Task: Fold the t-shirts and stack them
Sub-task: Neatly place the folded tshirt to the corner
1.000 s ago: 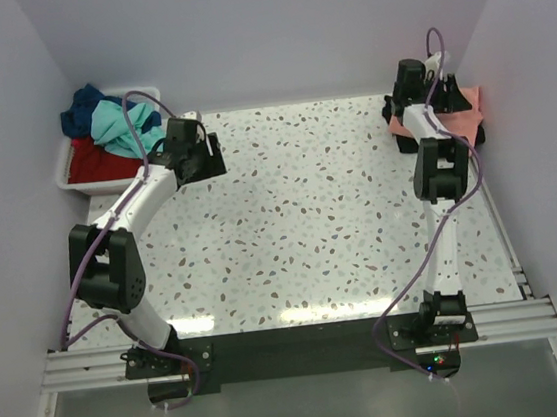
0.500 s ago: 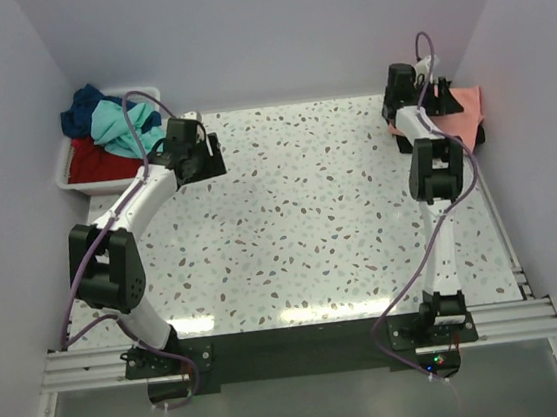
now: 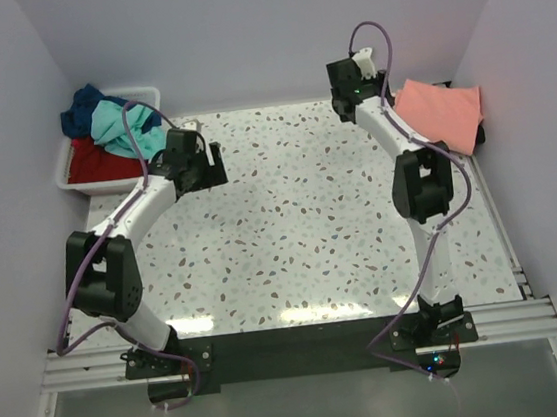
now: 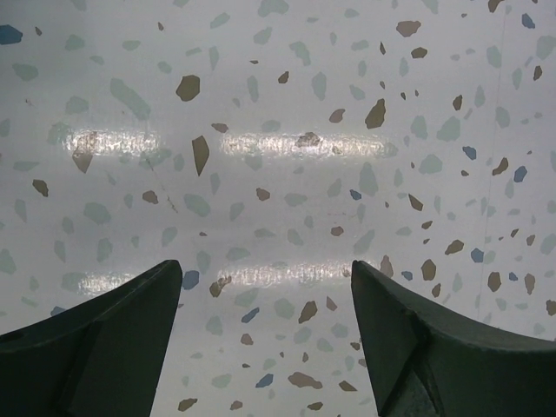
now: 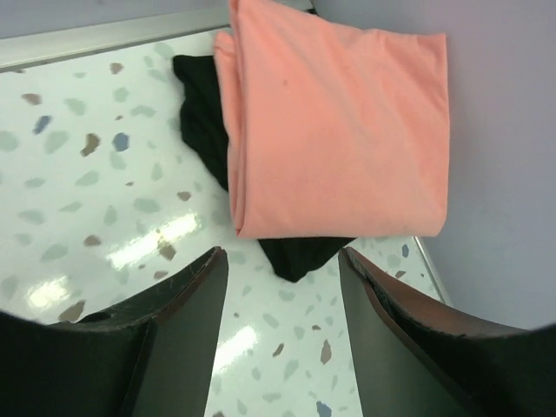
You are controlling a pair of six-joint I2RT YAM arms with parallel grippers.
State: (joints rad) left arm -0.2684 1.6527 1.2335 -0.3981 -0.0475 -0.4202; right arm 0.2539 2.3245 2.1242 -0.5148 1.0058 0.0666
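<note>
Our left arm (image 3: 105,278) bends sharply at the elbow and curves up toward the far left, with the left wrist (image 3: 191,160) tipped downward and its jaws standing wide apart with nothing between them. Our right arm (image 3: 419,184) stretches almost straight away from its base toward the far side, leaning slightly inward. The right wrist (image 3: 355,84) is raised, and its jaws are likewise parted and hold nothing.

- The top external view sits high behind the arm bases and looks down over the whole table (image 3: 301,226).
- The left wrist view looks closely down past the left fingers (image 4: 104,347) onto bare table.
- The right wrist view looks closely past the right fingers (image 5: 174,347) toward the far right corner. Its salmon-pink t-shirt (image 5: 339,122) also shows from the top.
</note>
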